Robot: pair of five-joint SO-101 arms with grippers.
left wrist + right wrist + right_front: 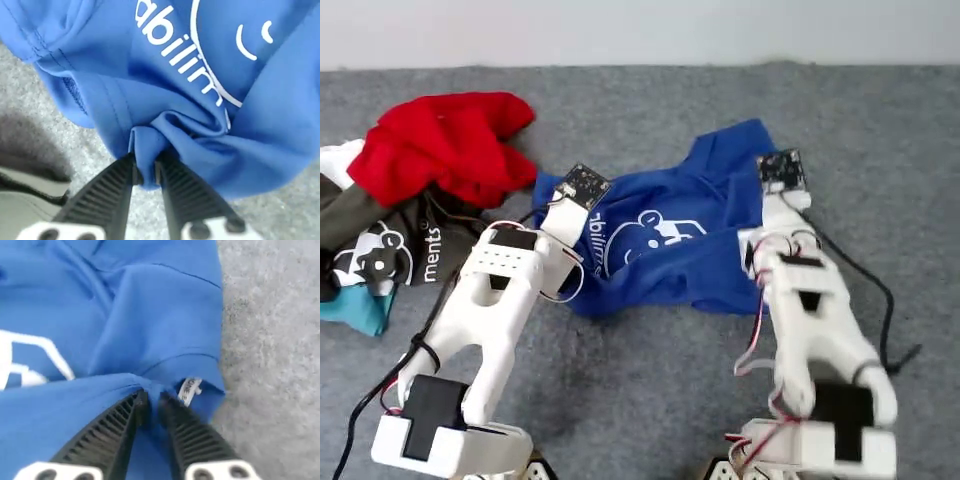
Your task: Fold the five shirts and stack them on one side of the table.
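A blue shirt (665, 245) with white print lies crumpled on the grey carpet mid-table. My left gripper (146, 167) is shut on a bunched fold of the blue shirt (190, 85) at its left edge; in the high view that gripper (560, 205) is at the shirt's left side. My right gripper (150, 402) is shut on the blue shirt (125, 320) at an edge beside a small white label (189, 389); in the high view it (782, 185) sits at the shirt's right edge. A red shirt (450, 145) lies heaped at the far left.
Under and beside the red shirt lie a dark shirt with white print (390, 245), a teal piece (355, 310) and a bit of white cloth (335, 160). Bare grey carpet (880, 130) stretches to the right and in front between the arm bases.
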